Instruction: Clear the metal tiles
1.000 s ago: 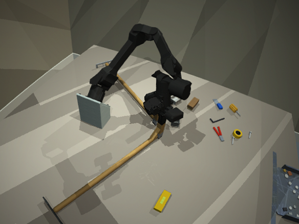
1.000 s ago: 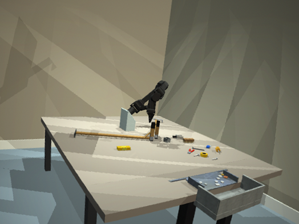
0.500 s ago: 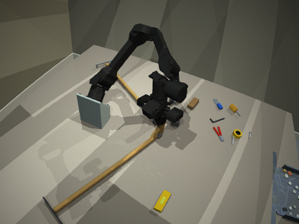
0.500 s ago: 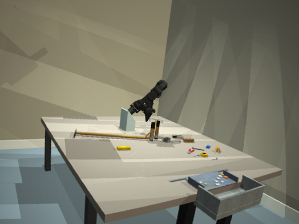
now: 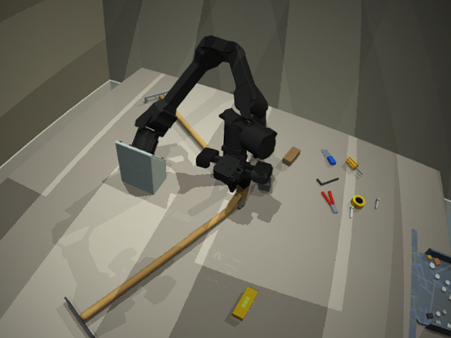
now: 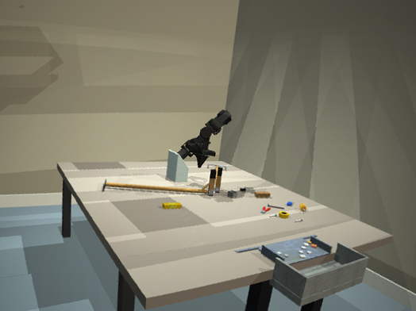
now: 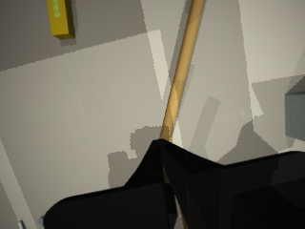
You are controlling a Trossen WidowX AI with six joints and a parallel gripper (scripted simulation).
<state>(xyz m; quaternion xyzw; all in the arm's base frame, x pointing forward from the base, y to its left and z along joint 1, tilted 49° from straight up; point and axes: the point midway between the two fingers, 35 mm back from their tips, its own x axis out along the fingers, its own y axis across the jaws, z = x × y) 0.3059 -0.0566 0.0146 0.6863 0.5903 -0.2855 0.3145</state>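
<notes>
The long scraper (image 5: 163, 258) (image 6: 152, 187) lies on the table, flat blade at the front left. Its raised grip (image 6: 211, 181) stands up at the handle's other end. My gripper (image 5: 232, 189) (image 6: 199, 166) (image 7: 157, 144) is shut and empty, above the table near that end; in the wrist view its fingers hide part of the handle. The steel bench plate (image 5: 424, 293) (image 6: 288, 246) at the far right bears several small pale tiles (image 5: 437, 276) (image 6: 309, 251), a dark one (image 5: 430, 315) and orange and yellow pieces. The grey catch box (image 6: 328, 278) adjoins it; its inside is mostly hidden.
A rake (image 5: 190, 129) lies behind, its grip (image 6: 218, 178) standing beside the scraper's. A pale block (image 5: 137, 169) (image 6: 175, 166) stands at the arm's base. A yellow level (image 5: 245, 303) (image 6: 172, 205), a wooden block (image 5: 291, 156) and small hand tools lie around.
</notes>
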